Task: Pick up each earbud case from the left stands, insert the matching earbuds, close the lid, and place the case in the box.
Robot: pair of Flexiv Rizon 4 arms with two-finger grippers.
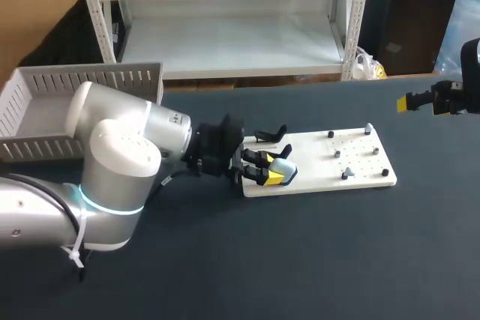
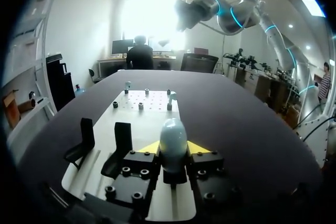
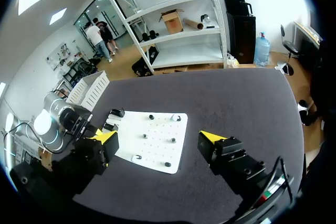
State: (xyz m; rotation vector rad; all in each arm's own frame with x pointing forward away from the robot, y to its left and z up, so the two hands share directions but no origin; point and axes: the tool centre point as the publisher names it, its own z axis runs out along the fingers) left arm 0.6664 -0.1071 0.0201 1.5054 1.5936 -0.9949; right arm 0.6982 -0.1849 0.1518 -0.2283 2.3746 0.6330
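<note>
A pale blue earbud case (image 2: 172, 136) stands on a black stand at the left end of the white board (image 1: 358, 179). My left gripper (image 1: 271, 168) comes in low from the left, and its yellow fingertips (image 2: 149, 147) press the case from both sides. The same case (image 1: 285, 168) shows between the tips in the head view. Two more black stands (image 2: 84, 139) beside it are empty. Small pegs and two pale earbuds (image 1: 346, 174) sit on the board's right half. My right gripper (image 1: 417, 101) hangs high at the far right, open and empty, well away from the board.
A light grey slotted box (image 1: 45, 84) stands at the back left, behind my left arm. Dark tabletop (image 1: 300, 260) stretches in front of and to the right of the board.
</note>
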